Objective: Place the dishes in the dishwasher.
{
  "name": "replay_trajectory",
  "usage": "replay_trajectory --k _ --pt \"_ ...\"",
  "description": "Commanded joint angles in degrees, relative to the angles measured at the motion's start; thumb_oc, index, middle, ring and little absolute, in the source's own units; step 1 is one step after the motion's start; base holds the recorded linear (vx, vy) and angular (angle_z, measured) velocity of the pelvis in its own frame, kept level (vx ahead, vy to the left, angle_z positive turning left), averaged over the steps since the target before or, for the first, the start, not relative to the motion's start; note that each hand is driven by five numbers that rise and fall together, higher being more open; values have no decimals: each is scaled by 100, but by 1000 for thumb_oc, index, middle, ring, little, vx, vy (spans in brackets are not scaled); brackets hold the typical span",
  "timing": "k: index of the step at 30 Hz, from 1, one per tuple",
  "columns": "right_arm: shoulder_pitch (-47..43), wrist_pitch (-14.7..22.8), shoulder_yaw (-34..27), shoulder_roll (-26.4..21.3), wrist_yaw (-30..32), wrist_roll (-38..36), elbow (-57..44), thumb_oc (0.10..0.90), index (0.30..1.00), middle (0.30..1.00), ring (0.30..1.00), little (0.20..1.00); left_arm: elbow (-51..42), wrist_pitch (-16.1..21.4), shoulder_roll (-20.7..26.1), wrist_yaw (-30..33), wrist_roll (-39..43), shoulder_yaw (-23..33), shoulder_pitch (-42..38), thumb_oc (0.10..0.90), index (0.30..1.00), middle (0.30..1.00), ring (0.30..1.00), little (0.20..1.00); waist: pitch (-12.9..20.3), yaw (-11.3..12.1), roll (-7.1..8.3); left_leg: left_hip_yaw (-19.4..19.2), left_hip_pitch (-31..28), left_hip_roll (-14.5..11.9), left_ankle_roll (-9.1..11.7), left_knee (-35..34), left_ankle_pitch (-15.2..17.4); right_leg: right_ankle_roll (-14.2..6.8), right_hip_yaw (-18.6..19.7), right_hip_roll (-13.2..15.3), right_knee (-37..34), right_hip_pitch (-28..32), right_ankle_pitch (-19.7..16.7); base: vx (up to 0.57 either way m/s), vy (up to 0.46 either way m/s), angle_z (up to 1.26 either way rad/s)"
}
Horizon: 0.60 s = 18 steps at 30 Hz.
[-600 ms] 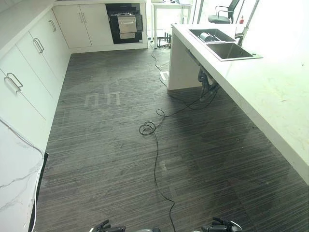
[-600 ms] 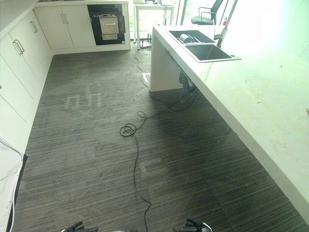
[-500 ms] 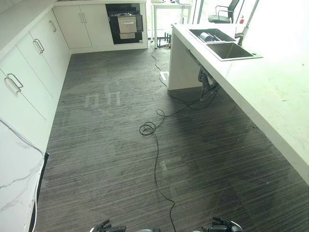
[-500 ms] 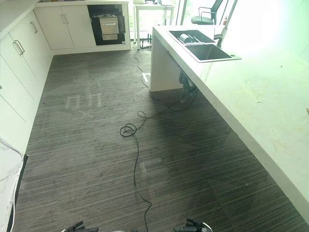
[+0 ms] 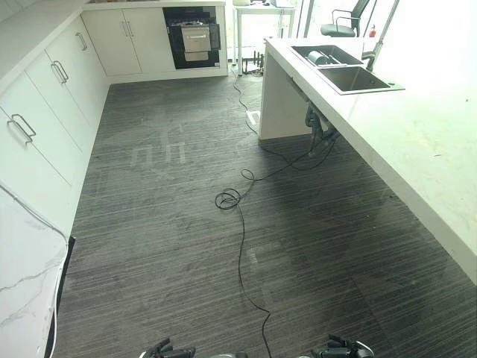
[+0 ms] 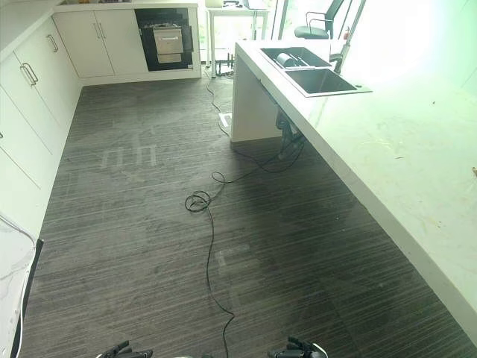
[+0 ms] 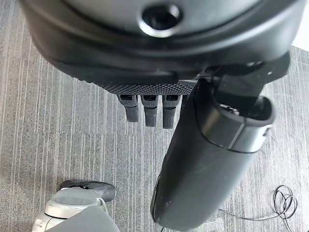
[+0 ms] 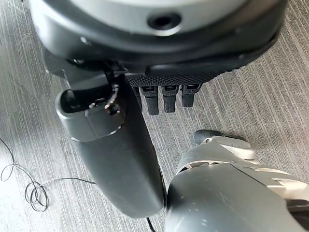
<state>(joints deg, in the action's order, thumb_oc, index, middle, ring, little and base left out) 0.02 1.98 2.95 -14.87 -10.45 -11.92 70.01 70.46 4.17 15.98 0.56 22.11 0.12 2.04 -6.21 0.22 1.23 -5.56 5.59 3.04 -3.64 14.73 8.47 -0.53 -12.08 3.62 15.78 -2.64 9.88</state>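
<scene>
- The left hand (image 7: 145,89) hangs over the dark striped floor (image 5: 171,246). Its fingers (image 7: 150,113) are loose and spread a little, pointing down and holding nothing. Its thumb (image 7: 207,169) stands apart from them.
- The right hand (image 8: 169,79) hangs over the same floor. Its fingers (image 8: 170,99) are relaxed and empty, and its thumb (image 8: 116,159) stands clear beside them.
- In the head views both hands show low at the near edge, well apart from each other, with bare floor ahead of their fingers.
- The dishwasher (image 5: 195,36) is a dark unit with a silver front panel. It is set in the far wall of white cabinets (image 5: 45,112), far ahead of both hands' fingers.
- A long white worktop (image 5: 425,142) runs ahead of the right hand's fingers and off to their right.
- A double sink (image 5: 358,78) is sunk into the far end of the worktop, with a tap (image 5: 375,51) just beside it.
- A rounded dark-and-pale item (image 5: 320,56) lies in the sink's far basin, well away from either hand's fingers. It is too small to tell what kind of dish it is.
- An office chair (image 5: 346,22) stands past the sink, and a white table (image 5: 257,15) stands just to the right of the dishwasher.
</scene>
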Motion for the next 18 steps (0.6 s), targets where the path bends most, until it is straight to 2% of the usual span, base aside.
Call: replay_trajectory --k 1,11,18 --pt "78 114 25 -197 -54 23 132 800 900 900 900 900 22 275 26 -6 32 20 -90 800 900 900 900 900 204 15 -102 -305 -92 -567 571 246 667 -573 -59 255 141 -131 290 0 0 0" --pt "32 175 21 -207 -66 -60 80 800 900 900 900 900 -32 355 11 -120 206 77 -76 800 900 900 900 900 196 44 -113 -286 -107 -562 574 246 670 -557 -91 255 141 -107 305 0 0 0" --pt "-15 498 47 -258 -159 -310 -320 800 900 900 900 900 -430 493 47 -177 642 184 -122 800 900 900 900 900 162 42 -122 -265 -123 -565 583 246 671 -535 -90 245 141 -93 308 0 0 0"
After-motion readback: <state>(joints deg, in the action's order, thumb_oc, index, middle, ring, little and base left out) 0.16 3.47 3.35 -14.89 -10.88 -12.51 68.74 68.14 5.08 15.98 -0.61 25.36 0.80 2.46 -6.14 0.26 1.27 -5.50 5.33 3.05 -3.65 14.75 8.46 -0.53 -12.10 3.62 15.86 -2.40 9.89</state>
